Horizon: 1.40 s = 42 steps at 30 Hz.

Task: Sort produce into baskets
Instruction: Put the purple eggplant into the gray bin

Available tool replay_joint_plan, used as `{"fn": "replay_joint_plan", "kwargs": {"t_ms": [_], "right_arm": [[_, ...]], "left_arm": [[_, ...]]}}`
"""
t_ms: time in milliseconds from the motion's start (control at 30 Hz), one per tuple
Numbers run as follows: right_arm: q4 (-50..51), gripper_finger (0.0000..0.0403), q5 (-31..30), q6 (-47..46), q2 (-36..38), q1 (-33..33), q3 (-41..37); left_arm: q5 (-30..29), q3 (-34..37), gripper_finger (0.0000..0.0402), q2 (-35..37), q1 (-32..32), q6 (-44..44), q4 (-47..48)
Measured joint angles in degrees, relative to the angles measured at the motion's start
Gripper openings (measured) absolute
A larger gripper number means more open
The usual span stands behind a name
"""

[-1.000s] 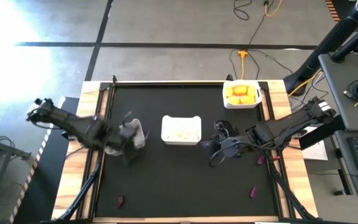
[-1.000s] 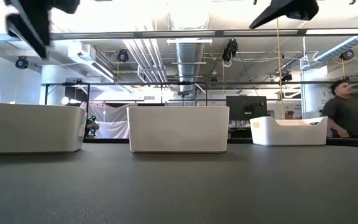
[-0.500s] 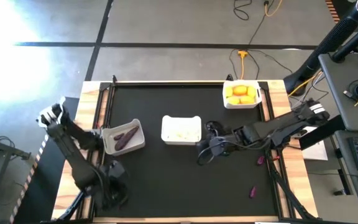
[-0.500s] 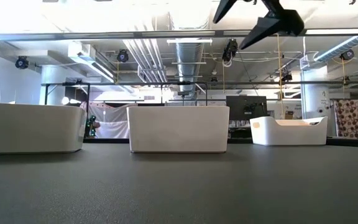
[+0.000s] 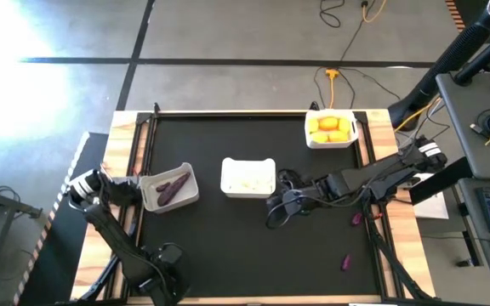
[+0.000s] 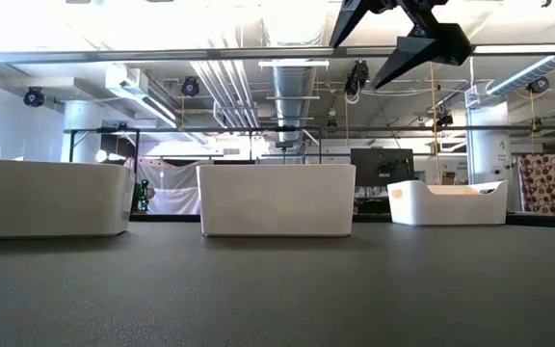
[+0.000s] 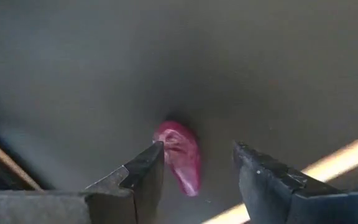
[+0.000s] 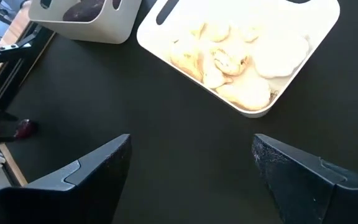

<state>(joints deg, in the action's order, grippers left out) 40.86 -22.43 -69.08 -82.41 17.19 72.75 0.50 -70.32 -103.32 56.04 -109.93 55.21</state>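
Observation:
My left gripper (image 5: pixel 163 274) is low over the table's near left corner and open. In the left wrist view its fingers (image 7: pixel 197 149) stand on either side of a small purple piece (image 7: pixel 180 158) that lies on the black mat. My right gripper (image 5: pixel 277 209) is open and empty, hovering above the mat just right of the middle basket (image 5: pixel 248 177), which holds garlic (image 8: pixel 241 62). The left basket (image 5: pixel 170 187) holds eggplants. The far right basket (image 5: pixel 331 129) holds lemons and orange citrus.
Two more purple pieces (image 5: pixel 357 218) (image 5: pixel 344 262) lie on the mat at the right. In the low view the three baskets stand in a row (image 6: pixel 276 199) and my right gripper (image 6: pixel 403 29) hangs high above. Wooden table edges frame the mat.
My left gripper has swung from over the left basket toward the table's near edge and come down over the purple piece at the near left. My right gripper has moved a little toward the table's left, staying open.

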Motion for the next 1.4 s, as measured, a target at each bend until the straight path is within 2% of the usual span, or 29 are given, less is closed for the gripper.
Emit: {"fn": "replay_joint_plan", "kwargs": {"t_ms": [400,600,800,900,1033,1200,1400], "right_arm": [[-0.94,0.0325,0.36,0.09,0.0,-0.37,0.02],[-0.94,0.0325,0.51,-0.3,0.0,-0.35,0.02],[-0.91,0.0325,1.45,-0.16,0.0,-0.45,0.02],[-0.88,0.0325,1.48,0.69,0.0,-0.77,0.02],[-0.9,0.0325,1.54,2.27,0.0,-1.52,0.02],[-0.88,0.0325,1.99,4.23,0.0,-2.78,0.02],[-0.87,0.0325,2.29,6.36,0.0,-4.91,0.56]], "left_arm": [[0.29,2.31,0.0172,0.12,0.43,-0.28,0.39],[4.54,6.54,0.0172,-1.77,0.78,-0.11,-5.14],[4.63,5.83,0.017,-3.88,1.15,1.38,-7.64],[4.84,4.92,0.0156,-4.32,1.13,1.45,-5.83],[4.39,4.11,0.0104,-3.77,1.13,2.27,-4.11],[-2.53,3.22,0.0042,1.26,-0.05,3.09,2.88],[-18.06,3.23,0.0037,13.84,-7.12,7.57,19.22]]}}
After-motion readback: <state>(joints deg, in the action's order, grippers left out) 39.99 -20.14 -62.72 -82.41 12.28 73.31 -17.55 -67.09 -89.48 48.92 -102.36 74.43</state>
